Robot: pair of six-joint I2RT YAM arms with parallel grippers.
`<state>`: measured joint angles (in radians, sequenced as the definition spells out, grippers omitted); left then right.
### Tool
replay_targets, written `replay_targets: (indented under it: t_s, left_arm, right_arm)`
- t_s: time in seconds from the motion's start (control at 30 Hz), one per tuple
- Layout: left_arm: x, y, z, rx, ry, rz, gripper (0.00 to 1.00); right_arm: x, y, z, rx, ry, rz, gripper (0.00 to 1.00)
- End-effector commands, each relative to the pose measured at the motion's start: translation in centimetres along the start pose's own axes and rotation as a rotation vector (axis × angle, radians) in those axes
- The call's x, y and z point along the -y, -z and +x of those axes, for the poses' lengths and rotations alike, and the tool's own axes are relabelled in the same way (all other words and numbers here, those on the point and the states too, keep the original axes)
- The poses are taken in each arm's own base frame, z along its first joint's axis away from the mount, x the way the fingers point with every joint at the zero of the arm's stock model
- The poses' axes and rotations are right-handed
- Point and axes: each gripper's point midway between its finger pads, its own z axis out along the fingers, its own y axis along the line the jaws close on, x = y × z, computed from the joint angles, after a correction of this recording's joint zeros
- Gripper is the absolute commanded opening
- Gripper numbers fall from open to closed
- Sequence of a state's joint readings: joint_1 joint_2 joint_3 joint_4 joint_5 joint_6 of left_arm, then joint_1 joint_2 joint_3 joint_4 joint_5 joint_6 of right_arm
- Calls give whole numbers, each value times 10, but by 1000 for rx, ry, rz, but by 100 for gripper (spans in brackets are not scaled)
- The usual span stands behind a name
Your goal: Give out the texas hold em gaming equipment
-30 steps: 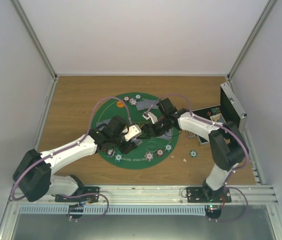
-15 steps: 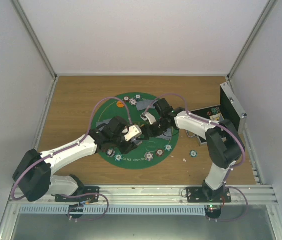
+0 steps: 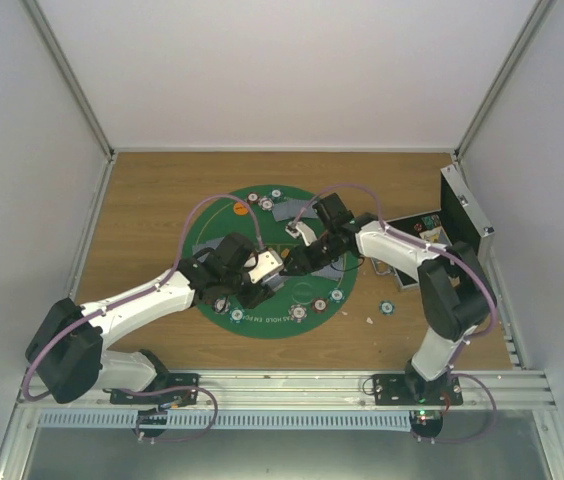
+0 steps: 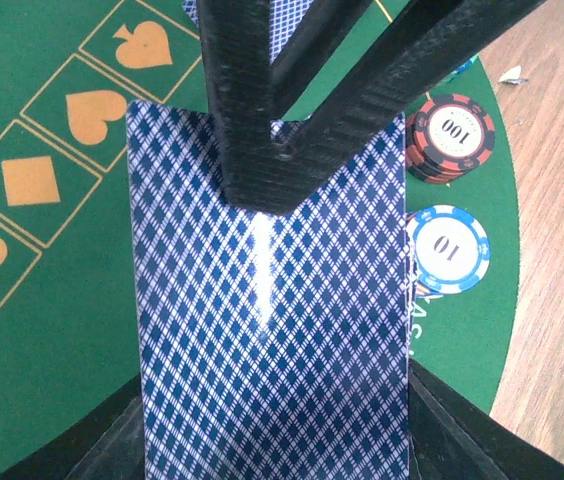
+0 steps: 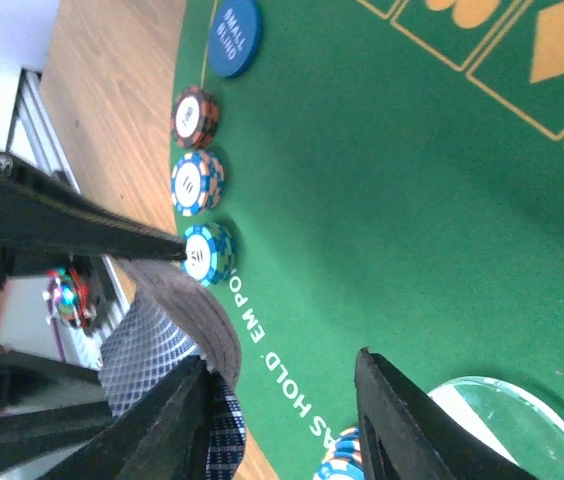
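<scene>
From above, green mat (image 3: 267, 328): round, lying on the wooden counter (image 3: 152, 200).
From above, left claw (image 3: 273, 270): over the middle of the mat.
From above, right claw (image 3: 296, 257): just beside the left claw.
From above, orange disc (image 3: 239, 209): on the far part of the mat, with the far chips (image 3: 266, 204) near it.
From above, loose cards (image 3: 287, 211): flat on the far part of the mat.
From above, near chips (image 3: 299, 313): in a curved row along the near edge of the mat.
From above, lone chip (image 3: 387, 307): off the mat, on the wood.
From above, metal case (image 3: 462, 215): lid up, at the right side of the counter.
Left wrist, stack of cards (image 4: 272, 330): blue diamond backs up, squeezed by its two long sides in the left claw, above the mat's gold suit signs.
Left wrist, black finger (image 4: 262, 150): it belongs to the right claw and comes in from the top. Its tip sits on the back of the top card.
Left wrist, red chips (image 4: 452, 135): a small pile marked 100, on the mat beside the cards.
Left wrist, blue chip (image 4: 449, 248): just beside the red pile.
Right wrist, right claw: its two fingers are spread apart, with green mat showing between them.
Right wrist, stack of cards: bent into a curve, right by one finger.
Right wrist, blue disc (image 5: 234, 37): says SMALL BLIND, at the mat's edge.
Right wrist, three chips (image 5: 197, 183): in a row along the mat's edge, between the blue disc and the cards.
Right wrist, clear round disc (image 5: 492, 420): on the mat, at the bottom of the view.
</scene>
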<state>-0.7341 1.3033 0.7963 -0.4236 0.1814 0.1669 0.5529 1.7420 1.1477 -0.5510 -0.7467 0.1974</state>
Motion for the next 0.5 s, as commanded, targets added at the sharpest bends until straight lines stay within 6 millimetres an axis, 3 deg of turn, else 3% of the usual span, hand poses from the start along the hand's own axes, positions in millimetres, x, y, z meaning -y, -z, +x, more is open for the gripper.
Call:
replay_targets:
  t_s: [0.0, 0.07, 0.17, 0.33, 0.47]
  left_arm:
    - [0, 4, -14, 62, -12, -6, 55]
    - [0, 4, -13, 60, -10, -9, 55]
    - [0, 3, -13, 59, -3, -11, 55]
    - [-2, 3, -8, 54, 9, -21, 55]
    - [-7, 4, -6, 58, 15, -49, 55]
  right_arm:
    - [-9, 8, 1, 16, 14, -49, 31]
    - [-14, 9, 2, 15, 20, -76, 16]
    - [-19, 12, 3, 20, 28, -91, 2]
    - [-21, 26, -2, 62, 42, -78, 1]
    - [7, 45, -13, 122, 23, 61, 1]
